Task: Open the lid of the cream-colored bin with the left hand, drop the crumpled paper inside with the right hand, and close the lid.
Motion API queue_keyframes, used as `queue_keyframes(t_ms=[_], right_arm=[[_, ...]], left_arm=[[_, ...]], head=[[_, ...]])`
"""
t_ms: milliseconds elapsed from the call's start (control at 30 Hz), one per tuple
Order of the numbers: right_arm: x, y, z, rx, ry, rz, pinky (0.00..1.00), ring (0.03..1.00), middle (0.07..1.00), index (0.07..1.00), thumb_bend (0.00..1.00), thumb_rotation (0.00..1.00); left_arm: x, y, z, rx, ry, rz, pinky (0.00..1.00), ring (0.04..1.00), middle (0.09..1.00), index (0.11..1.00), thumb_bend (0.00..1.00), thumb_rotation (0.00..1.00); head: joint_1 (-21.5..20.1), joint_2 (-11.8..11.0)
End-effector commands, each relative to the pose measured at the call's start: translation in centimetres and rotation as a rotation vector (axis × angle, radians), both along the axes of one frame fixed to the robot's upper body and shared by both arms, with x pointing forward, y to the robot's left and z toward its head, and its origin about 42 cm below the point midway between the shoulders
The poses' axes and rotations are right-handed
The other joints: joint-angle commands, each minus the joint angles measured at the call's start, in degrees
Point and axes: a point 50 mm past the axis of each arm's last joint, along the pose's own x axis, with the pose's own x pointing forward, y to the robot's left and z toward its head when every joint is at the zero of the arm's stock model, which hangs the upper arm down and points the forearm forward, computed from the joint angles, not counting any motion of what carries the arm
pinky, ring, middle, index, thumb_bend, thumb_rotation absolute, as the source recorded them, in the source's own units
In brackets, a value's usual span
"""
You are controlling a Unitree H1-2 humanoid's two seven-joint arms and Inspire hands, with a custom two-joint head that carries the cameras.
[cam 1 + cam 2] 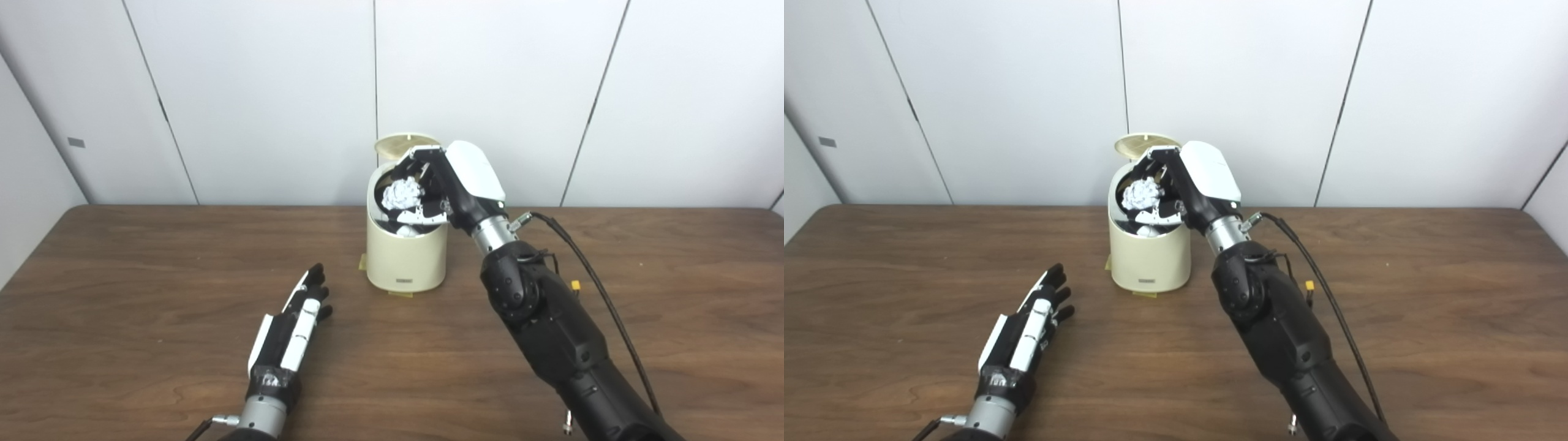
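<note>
Right hand (pixel 450 184) pinching crumpled paper (pixel 402 193) inside cream-colored bin (pixel 405 257) (lid (pixel 398 144) up), left hand (pixel 294 331) spread, apart.

Cream bin (pixel 405 260): rounded cylinder, upright near desk's back edge, centre. Small dark label low on front; yellowish tabs poking out at base, front and left. Lid (pixel 405 143) open, flipped up at rear, tan underside showing. Mouth slanted toward camera, dark inside.

Paper (pixel 402 193): white crumpled ball, in bin's mouth, upper left part, against dark interior. Touching fingers or not, can't tell. Another small whitish bit lower inside, unclear what.
</note>
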Motion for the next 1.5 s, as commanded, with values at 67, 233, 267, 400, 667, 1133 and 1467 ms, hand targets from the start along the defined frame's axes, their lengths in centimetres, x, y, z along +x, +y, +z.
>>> queue_keyframes(t_ms=[67, 233, 267, 400, 667, 1133, 1467], right_arm=[[0.8, -0.1, 2.9, 0.01, -0.088, -0.004, 0.41, 0.404, 0.513, 0.552, 0.5, 0.0], [0.8, -0.3, 2.9, 0.01, -0.088, -0.005, 0.41, 0.411, 0.512, 0.555, 0.5, 0.0], [0.7, -0.4, 2.9, 0.008, -0.09, -0.005, 0.41, 0.411, 0.51, 0.558, 0.5, 0.0], [0.5, -0.7, 3.1, -0.005, -0.095, 0.001, 0.41, 0.406, 0.499, 0.572, 0.5, 0.0], [0.3, -0.7, 3.3, -0.011, -0.086, 0.001, 0.42, 0.401, 0.494, 0.577, 0.49, 0.0], [0.0, -1.2, 3.3, -0.054, -0.074, -0.031, 0.38, 0.416, 0.54, 0.515, 0.51, 0.0], [-0.1, -1.6, 3.3, -0.092, -0.057, -0.048, 0.43, 0.541, 0.621, 0.493, 0.52, 0.14]], left_arm=[[0.5, -0.5, 1.8, -0.009, -0.094, -0.009, 0.92, 0.966, 0.982, 1.0, 0.58, 0.83], [0.5, -0.3, 1.9, -0.003, -0.1, -0.011, 0.92, 0.964, 0.982, 1.0, 0.6, 0.83], [0.4, -0.3, 1.9, -0.004, -0.1, -0.011, 0.92, 0.964, 0.982, 1.0, 0.61, 0.83], [0.4, -0.3, 1.9, -0.002, -0.09, -0.01, 0.92, 0.956, 0.971, 0.996, 0.62, 0.81], [0.5, -0.2, 1.9, 0.026, -0.095, -0.008, 0.93, 0.945, 0.946, 0.966, 0.56, 0.67], [0.4, 0.1, 2.2, 0.048, -0.119, -0.014, 0.88, 0.934, 0.946, 0.962, 0.38, 0.5], [0.5, 0.0, 2.3, 0.048, -0.119, -0.022, 0.89, 0.939, 0.949, 0.963, 0.38, 0.51]], head=[[-0.12, 0.02], [-0.29, 0.34], [-0.31, 0.4], [-0.31, 0.52], [-0.59, 0.67], [-1.38, 1.01], [-1.5, 1.1]])
